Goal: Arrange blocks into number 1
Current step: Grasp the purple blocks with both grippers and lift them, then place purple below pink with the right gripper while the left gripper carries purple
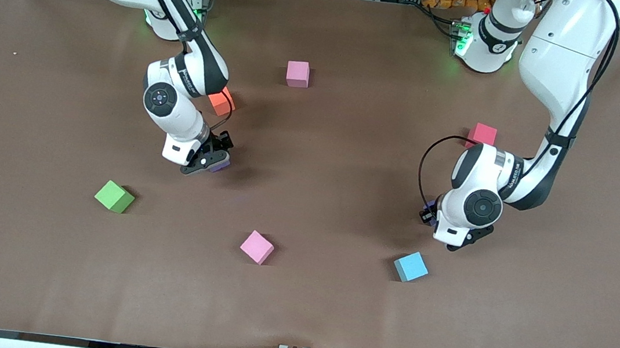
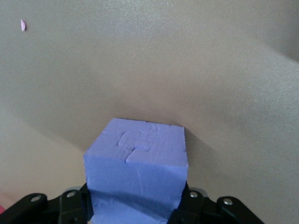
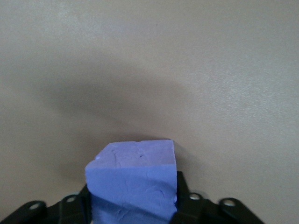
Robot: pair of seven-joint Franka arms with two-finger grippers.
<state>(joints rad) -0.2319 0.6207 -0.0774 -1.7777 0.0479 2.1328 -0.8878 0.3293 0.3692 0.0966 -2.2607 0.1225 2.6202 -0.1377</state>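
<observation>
My right gripper [image 1: 215, 162] is closing on a purple block [image 1: 221, 167], low over the table's middle strip toward the right arm's end; in the right wrist view that block [image 3: 133, 177] fills the space between the black fingers [image 3: 183, 200]. My left gripper [image 1: 428, 213] is closing on the other purple block [image 2: 138, 168], which barely shows under the wrist in the front view, toward the left arm's end. Loose on the table lie a pink block [image 1: 298, 73], an orange block [image 1: 221, 101], a red block [image 1: 482, 134], a green block [image 1: 114, 196], a second pink block [image 1: 257, 247] and a light blue block [image 1: 410, 266].
The brown table [image 1: 329, 316] runs wide, with bare surface between the two grippers and along the edge nearest the front camera. The orange block lies close under the right arm's forearm. The red block sits beside the left arm's wrist.
</observation>
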